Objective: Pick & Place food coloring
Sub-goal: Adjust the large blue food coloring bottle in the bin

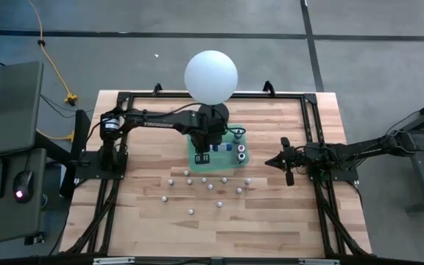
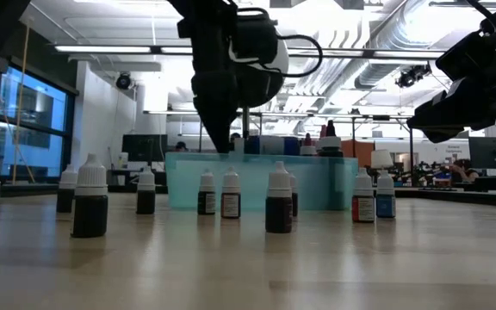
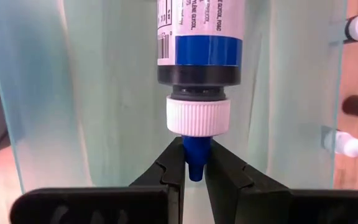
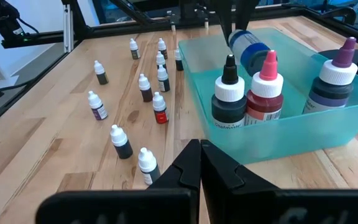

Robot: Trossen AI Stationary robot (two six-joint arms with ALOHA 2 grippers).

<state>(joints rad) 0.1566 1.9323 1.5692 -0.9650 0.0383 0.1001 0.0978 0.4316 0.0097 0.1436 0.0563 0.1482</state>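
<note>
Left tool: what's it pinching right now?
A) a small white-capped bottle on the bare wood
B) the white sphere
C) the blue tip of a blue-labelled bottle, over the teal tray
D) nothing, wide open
C: in the left wrist view the left tool is closed on the blue nozzle of the blue bottle, with the teal tray behind it.
</note>
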